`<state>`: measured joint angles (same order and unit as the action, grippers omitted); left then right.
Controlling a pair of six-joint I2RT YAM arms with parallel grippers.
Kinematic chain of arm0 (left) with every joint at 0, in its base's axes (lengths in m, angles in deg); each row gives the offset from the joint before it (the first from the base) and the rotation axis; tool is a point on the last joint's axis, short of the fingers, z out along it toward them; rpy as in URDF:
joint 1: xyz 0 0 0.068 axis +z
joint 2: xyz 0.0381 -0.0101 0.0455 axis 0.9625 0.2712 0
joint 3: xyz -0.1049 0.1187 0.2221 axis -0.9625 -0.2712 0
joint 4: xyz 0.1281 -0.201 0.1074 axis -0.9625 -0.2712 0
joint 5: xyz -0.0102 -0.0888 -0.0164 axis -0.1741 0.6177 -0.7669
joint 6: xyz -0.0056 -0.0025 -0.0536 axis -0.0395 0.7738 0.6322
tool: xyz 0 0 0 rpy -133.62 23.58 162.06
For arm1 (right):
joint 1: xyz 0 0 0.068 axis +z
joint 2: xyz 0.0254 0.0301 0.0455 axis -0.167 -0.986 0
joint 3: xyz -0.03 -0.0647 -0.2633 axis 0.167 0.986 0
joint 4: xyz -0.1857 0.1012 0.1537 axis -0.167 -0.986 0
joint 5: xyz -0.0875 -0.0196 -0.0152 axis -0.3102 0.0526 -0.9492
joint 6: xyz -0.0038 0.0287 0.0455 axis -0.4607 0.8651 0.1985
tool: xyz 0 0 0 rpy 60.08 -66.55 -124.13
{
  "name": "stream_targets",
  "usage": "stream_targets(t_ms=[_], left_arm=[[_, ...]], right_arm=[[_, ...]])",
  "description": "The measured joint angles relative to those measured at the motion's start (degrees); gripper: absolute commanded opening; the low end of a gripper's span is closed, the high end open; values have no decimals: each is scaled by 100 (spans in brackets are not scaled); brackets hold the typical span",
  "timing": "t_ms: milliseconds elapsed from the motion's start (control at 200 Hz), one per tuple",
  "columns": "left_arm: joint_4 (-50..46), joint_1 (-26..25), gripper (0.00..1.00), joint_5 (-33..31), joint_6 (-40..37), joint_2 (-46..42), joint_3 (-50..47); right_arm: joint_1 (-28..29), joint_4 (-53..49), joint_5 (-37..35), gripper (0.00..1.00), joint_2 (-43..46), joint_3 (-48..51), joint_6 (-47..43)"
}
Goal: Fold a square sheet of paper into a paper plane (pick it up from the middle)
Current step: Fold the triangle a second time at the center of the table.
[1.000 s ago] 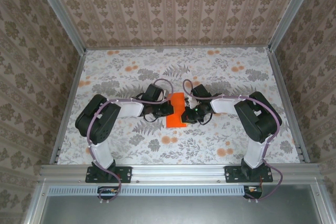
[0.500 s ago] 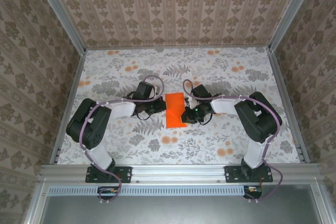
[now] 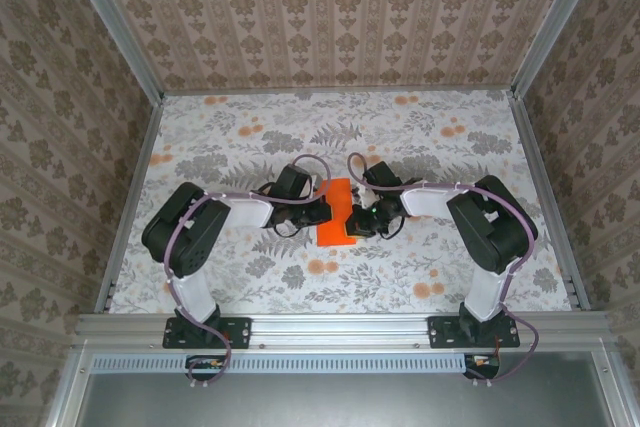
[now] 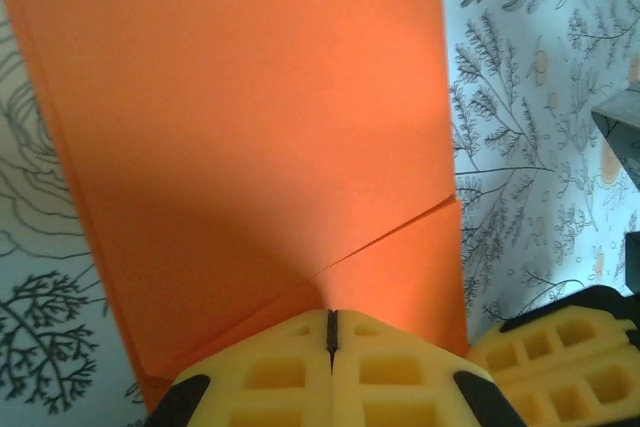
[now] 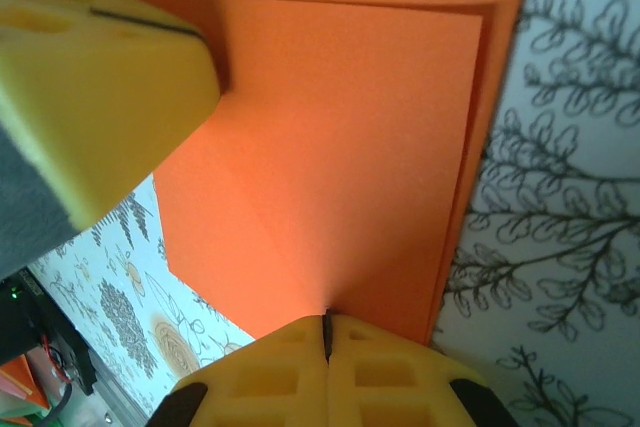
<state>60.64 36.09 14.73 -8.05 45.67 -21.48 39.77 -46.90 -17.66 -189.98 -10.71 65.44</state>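
The square sheet of paper (image 3: 335, 224), bright orange, lies folded in layers on the flowered table between the two arms. A slanted flap edge crosses it in the left wrist view (image 4: 250, 127), and stacked edges show along its right side in the right wrist view (image 5: 340, 147). My left gripper (image 3: 320, 213) is shut, its yellow tips (image 4: 332, 313) touching the paper's left part. My right gripper (image 3: 356, 219) is shut too, its tips (image 5: 326, 315) set against the paper from the other side. No paper is visibly caught between either pair of jaws. A paper plane is out of view.
The flowered tabletop (image 3: 420, 147) is walled by patterned panels at the back and sides, with a metal rail (image 3: 340, 325) along the near edge. The left gripper's yellow fingers (image 5: 100, 77) stand close at the upper left of the right wrist view.
The left gripper drew back to the left off the paper half a second ago and has now returned to its left part. The right gripper stayed at the paper.
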Motion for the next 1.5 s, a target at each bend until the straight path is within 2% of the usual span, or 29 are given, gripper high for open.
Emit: stream_targets(t_ms=[205,620,810,1040,1100,1200,1240,1335,1500], left_arm=[[0,-2,0,-48,-7,0,-2],[11,-11,0,-114,-39,-11,-35],[-9,-13,0,-133,-44,-15,-35],[-20,-13,0,-129,-44,-20,-22],[-101,-11,6,-133,-44,-28,24],[-400,2,21,-129,-7,-37,188],[-468,26,29,-105,48,-50,256],[-557,101,48,-37,212,-203,369],[-605,372,72,37,501,-660,398]], right_arm=[[162,-297,2,0,2,-223,-4],[186,-271,-111,0,-304,-476,22],[177,37,-133,0,131,166,20],[81,-70,-190,2,831,879,133],[44,-144,-258,8,997,905,214],[-44,-122,-398,29,1300,844,378],[-98,-98,-448,35,1373,774,424],[-247,31,-546,43,1386,535,503],[-415,216,-531,46,949,-37,393]])
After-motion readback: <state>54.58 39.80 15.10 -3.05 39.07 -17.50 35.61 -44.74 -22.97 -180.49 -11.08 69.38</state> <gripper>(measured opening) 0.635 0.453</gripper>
